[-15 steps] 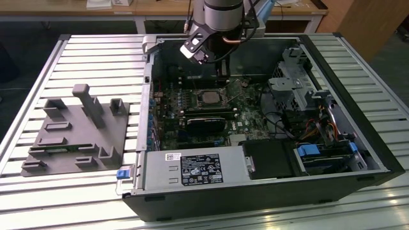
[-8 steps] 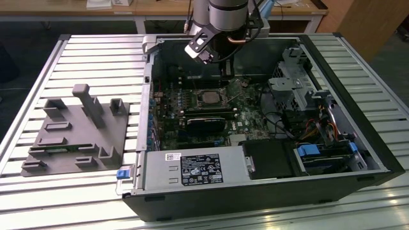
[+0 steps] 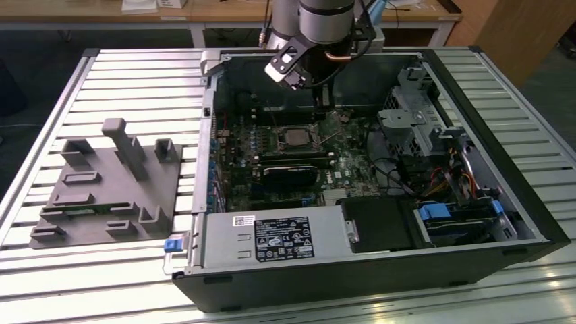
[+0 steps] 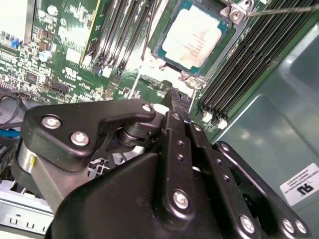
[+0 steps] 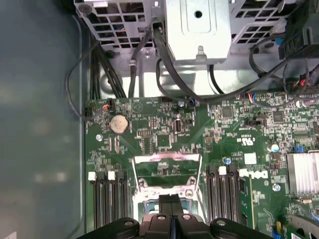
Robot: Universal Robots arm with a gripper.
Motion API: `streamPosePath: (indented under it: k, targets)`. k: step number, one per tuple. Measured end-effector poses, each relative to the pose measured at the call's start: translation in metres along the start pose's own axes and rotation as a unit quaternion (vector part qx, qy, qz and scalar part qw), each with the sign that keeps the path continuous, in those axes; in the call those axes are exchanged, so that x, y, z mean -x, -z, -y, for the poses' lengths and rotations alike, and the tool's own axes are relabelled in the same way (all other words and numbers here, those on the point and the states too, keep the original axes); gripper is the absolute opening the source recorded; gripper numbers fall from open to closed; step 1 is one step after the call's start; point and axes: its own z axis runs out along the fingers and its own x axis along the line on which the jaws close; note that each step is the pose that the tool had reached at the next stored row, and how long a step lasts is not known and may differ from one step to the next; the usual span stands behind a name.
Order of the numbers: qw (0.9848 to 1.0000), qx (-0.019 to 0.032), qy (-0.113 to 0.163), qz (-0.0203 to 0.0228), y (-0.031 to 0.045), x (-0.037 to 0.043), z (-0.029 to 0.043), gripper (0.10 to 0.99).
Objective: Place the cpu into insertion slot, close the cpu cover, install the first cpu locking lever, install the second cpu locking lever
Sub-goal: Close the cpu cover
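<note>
Second wrist view: the cpu [image 4: 196,37] lies flat in the insertion slot [image 4: 158,48] with its pale metal top fully exposed. I judge the first step done, because the chip sits square inside the thin silver rim rather than tilted across it. The hand [image 4: 175,94] is clenched, its two black fingers pressed together with nothing between them. Empty and narrow like that, it looks set to push or hook a part rather than carry one.

A thin wire locking lever [image 4: 279,10] stands off the far corner of the socket, apart from its catch, so the socket is not yet locked. The long black memory slots [image 4: 249,55] run alongside the socket and leave only a tight lane for the fingers.

In the first wrist view the hand [image 5: 169,201] hangs just over the socket. The cpu cover [image 5: 167,158] shows beyond the fingertips as a silver frame with green motherboard [image 5: 234,139] visible through its window. It appears swung back on its hinge rather than lying on the chip, though I cannot tell its exact angle.

In the exterior view the hand [image 3: 320,101] reaches down into the open computer case [image 3: 360,270], which lies on its side on the slatted desk [image 3: 135,81] so the board faces up. The insertion slot [image 3: 293,137] lies near the fingertips, slightly toward the exterior view's left of them and not touching. A grey fixture [image 3: 108,189] sits well apart on the exterior view's left.
</note>
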Motion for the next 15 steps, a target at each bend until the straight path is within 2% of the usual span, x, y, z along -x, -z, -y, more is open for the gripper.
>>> streamPosePath:
  k: [4, 15]
  targets:
    - [1.0000, 0.0000, 0.000, 0.0000, -0.0004, -0.0003, -0.0043, 0.106]
    - [1.0000, 0.0000, 0.000, -0.0004, 0.0039, -0.0005, -0.0053, 0.106]
